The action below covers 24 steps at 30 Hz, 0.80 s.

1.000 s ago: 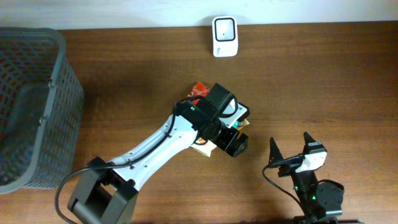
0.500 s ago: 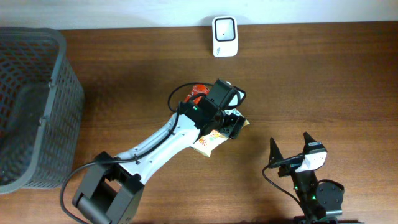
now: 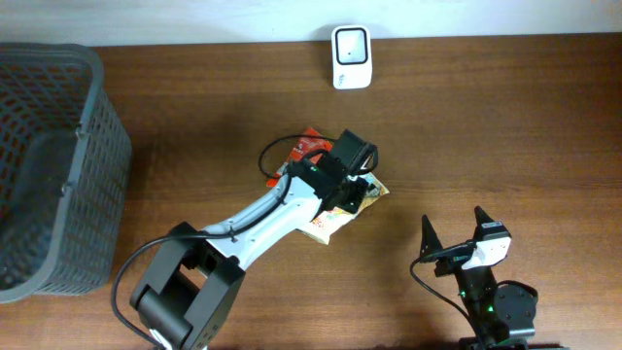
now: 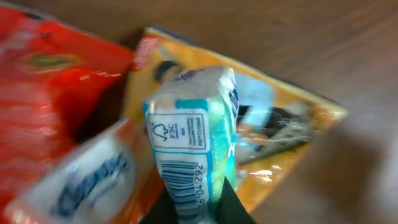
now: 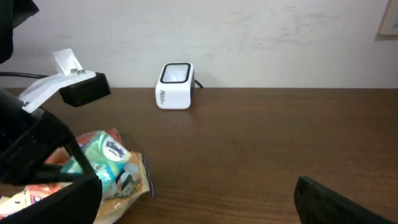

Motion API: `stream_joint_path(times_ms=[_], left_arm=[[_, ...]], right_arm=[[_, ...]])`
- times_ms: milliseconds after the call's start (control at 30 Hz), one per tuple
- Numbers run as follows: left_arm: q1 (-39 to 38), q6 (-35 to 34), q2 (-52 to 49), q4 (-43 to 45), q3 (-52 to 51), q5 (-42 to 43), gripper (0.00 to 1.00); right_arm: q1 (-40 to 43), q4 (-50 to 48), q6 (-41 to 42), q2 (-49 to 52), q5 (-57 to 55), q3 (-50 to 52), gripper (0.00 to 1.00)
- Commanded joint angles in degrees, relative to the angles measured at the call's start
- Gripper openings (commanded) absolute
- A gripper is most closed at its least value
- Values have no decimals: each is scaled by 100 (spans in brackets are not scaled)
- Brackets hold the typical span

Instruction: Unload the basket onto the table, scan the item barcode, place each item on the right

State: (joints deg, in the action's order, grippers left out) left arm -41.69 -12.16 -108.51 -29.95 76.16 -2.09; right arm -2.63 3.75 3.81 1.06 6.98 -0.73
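Left gripper (image 3: 356, 194) pinching teal tissue pack (image 4: 193, 143), barcode showing; scanner (image 3: 350, 44) at twelve o'clock; right gripper (image 3: 453, 231) spread at five o'clock

Mock shop checkout on a wooden table (image 3: 505, 126) against a plain white wall (image 5: 280, 37). A white barcode scanner (image 3: 350, 44) stands by the wall. In front of it are snack packets (image 3: 328, 226) and a barcoded tissue pack (image 4: 189, 130); far to its left, a dark mesh basket (image 3: 49, 156).
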Motion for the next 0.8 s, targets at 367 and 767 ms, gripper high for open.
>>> stream_joint_path(times_ms=[367,767], left_arm=[[1108,-387,61,-363,92,-592,0],[391,-452,-752,929,179,2396,9]], right_arm=[[-42,11,-39,-22,9,42,98],[-39,11,-39,-22,7,42,98]])
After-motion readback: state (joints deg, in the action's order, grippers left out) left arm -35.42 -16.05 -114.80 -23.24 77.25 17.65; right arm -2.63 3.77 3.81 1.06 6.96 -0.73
